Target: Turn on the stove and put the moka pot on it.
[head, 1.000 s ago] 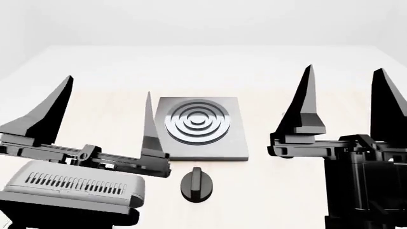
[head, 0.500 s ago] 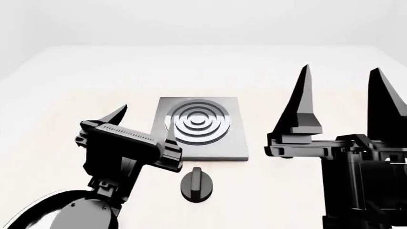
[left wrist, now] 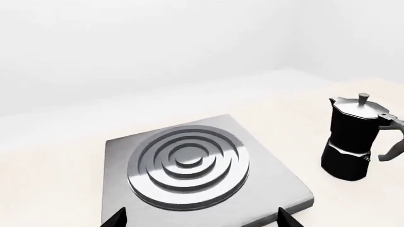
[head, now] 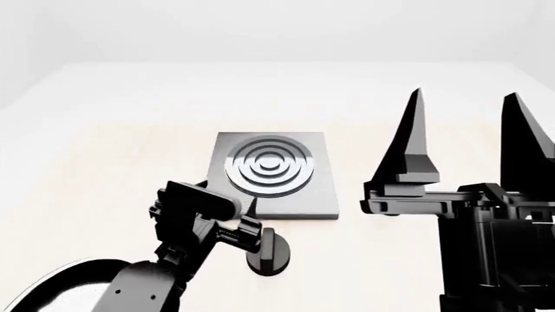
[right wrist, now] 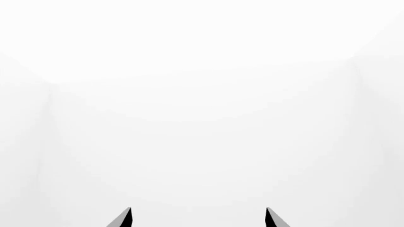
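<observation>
A: Going from the left, what's there?
B: The left gripper [head: 247, 218] is up and to the left of the round black knob [head: 275, 255], fingers spread wide, nothing held.
A: And the stove [head: 274, 174]?
B: A flat square of brushed grey metal with raised concentric rings, on the pale matte table [head: 104, 130].
A: The moka pot [left wrist: 355, 137]?
B: Faceted, black with a silvery lid, standing upright on the table beside the plate, apart from it.
A: The right gripper [head: 468, 130]?
B: Raised, its pointed black fingers well parted, empty, facing blank white walls.
</observation>
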Available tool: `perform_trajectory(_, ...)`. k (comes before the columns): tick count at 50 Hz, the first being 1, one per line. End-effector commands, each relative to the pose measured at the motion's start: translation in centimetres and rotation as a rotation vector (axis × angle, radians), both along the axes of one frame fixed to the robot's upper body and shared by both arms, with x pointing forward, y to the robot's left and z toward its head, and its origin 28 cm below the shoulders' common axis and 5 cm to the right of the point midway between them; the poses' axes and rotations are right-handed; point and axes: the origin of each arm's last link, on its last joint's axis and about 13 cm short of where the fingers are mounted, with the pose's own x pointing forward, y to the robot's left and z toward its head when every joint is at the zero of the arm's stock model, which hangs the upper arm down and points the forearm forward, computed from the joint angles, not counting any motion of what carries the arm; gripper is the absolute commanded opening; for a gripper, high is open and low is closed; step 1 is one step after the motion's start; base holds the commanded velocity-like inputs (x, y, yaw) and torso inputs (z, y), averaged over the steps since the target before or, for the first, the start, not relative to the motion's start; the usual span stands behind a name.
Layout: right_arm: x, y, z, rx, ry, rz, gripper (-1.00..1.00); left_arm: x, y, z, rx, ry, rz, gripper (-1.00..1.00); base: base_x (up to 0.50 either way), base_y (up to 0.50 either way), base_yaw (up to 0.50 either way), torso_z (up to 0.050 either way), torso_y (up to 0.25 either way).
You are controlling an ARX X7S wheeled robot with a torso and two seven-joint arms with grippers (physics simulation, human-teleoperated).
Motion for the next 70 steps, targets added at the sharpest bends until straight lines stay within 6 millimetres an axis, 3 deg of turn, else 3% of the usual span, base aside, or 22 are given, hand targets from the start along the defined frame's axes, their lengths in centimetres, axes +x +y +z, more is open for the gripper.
perform_trajectory(1,0.0,0.1,0.0,0.001,0.002,0.003,1.0,0.6,-0.4,-1.7,-0.057,0.113,-0.069,1.0,0.0,0.0,0.0,0.0,0.0)
perform_trajectory(34,-0.1,0.1,-0.2,0.005,0.007,0.01,1.0,0.2,-2.6,-5.6,-0.104,0.25,-0.22,1.0,0.0,0.0,0.0,0.0,0.0)
perform_trajectory(70,-0.1,0.2,-0.3,0.003,0.011,0.012,1.0,0.0,-2.6,-8.0,-0.149,0.297,-0.201,1.0,0.0,0.0,0.0,0.0,0.0)
